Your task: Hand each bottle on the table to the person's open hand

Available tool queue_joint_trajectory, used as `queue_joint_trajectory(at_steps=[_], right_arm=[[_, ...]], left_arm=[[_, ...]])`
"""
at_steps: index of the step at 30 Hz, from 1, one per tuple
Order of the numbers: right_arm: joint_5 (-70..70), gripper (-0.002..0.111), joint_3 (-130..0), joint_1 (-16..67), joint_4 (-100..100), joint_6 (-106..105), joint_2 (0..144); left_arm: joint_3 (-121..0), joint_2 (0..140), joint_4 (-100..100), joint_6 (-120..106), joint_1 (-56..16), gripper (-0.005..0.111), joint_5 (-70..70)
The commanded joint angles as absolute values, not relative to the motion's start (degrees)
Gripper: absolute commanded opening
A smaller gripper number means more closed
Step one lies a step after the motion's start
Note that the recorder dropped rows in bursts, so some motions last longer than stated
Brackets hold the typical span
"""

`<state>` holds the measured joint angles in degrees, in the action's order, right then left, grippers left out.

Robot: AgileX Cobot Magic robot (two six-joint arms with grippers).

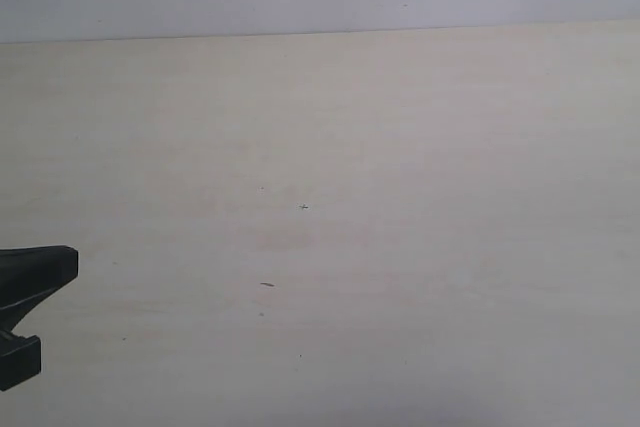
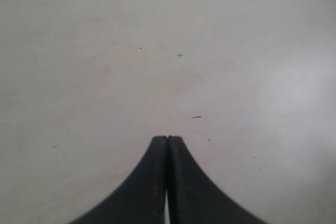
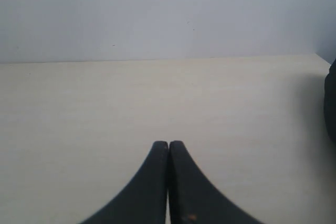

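Since the exterior view shows no bottle and no open hand, only the desk [image 1: 400, 197] and a black piece of the left arm [image 1: 35, 277], I judge the handover either unstarted or done. In the left wrist view, the left claw [image 2: 168, 140] is pressed together: zero bottles. In the right wrist view, the right claw [image 3: 168, 142] is likewise together: zero bottles, zero hands. Any next move needs a bottle in sight.

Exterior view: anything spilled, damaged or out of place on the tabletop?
Nothing spilled or damaged: the wide pale beige table shows only a few tiny dark specks. Oddly for this task, no bottle or hand appears in any view. The black left claw and right claw are shut, empty.
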<state>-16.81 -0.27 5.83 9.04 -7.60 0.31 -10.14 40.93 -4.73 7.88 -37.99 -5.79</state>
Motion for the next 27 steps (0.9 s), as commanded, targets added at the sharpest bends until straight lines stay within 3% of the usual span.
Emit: queue_joint_trajectory(at_steps=[1, 14, 27], right_arm=[[-16.6, 0.0, 0.0, 5.4, 9.1, -7.4, 0.0], [-16.6, 0.0, 0.0, 5.4, 9.1, -7.4, 0.0], [-16.6, 0.0, 0.0, 5.4, 9.1, -7.4, 0.0]], left_arm=[[-10.0, 40.6, -5.0, 7.5, -32.4, 0.0, -5.1], [-10.0, 34.7, -5.0, 7.6, -13.6, 0.0, -5.1], [-10.0, 16.8, -4.1, 7.6, -6.3, 0.0, -11.9]])
